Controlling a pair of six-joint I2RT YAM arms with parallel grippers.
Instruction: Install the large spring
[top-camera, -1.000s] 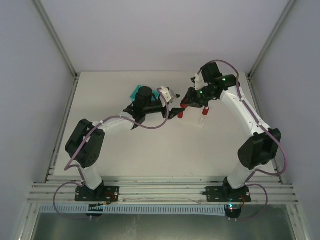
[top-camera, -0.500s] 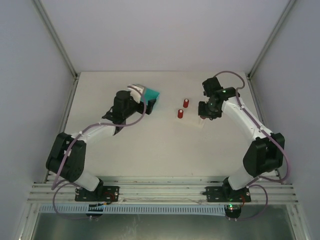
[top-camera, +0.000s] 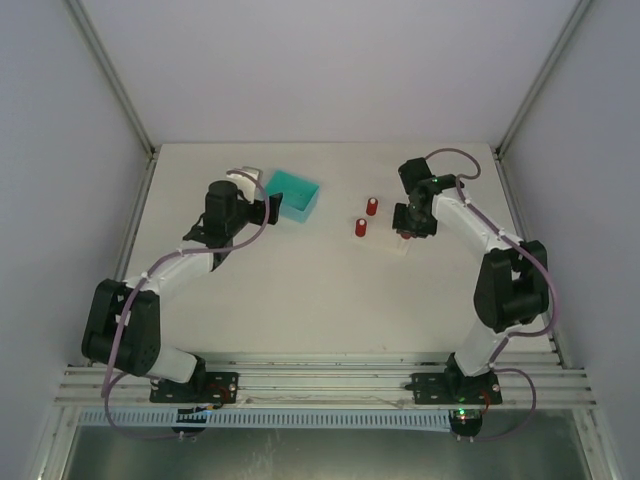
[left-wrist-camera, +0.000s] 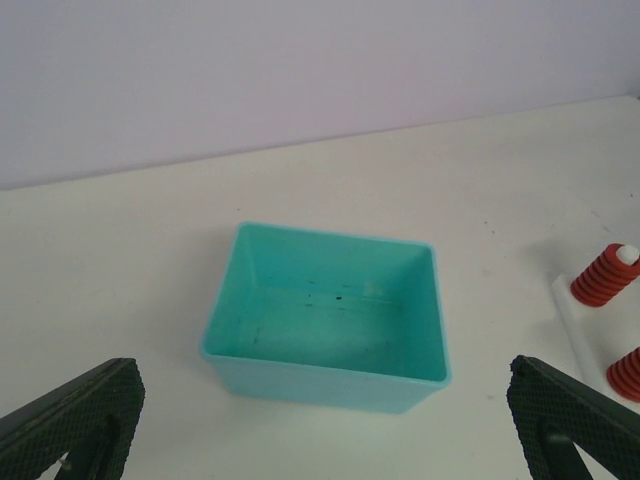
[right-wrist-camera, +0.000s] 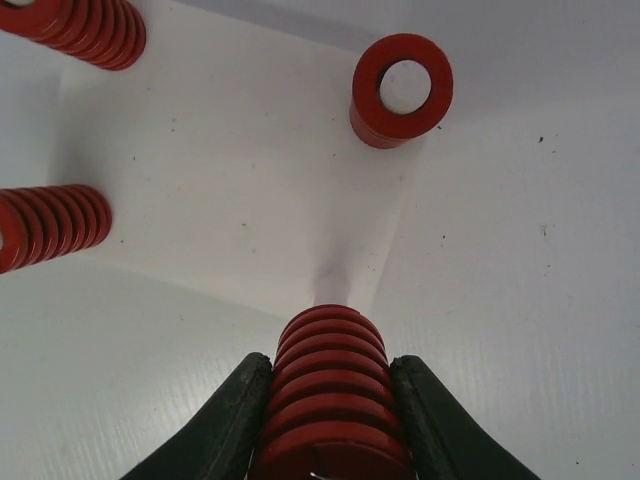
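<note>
- The right pincer (right-wrist-camera: 330, 440) is closed on the red spring (right-wrist-camera: 328, 350), one finger on each side of the coils. It holds the spring over the near corner of the white plate (right-wrist-camera: 230, 180). I cannot see a peg under it, so I judge it can be set down beside its place and then fall over.
- The grip is on round coils only. If I push down while the spring is not straight, it can slip or jump out from between the fingers.
- The plate lies loose on the bench (top-camera: 300, 290), I think. A side push from the spring can slide it, and then the aim is wrong.
- Three other springs (right-wrist-camera: 400, 90) stand on the plate, near the held one. A wide move of the right pincer can knock them.
- The left pincer (top-camera: 265, 208) is fully open and holds nothing. It is beside the teal bin (left-wrist-camera: 330, 320), well apart from the plate, so it cannot steady the plate if it moves.
</note>
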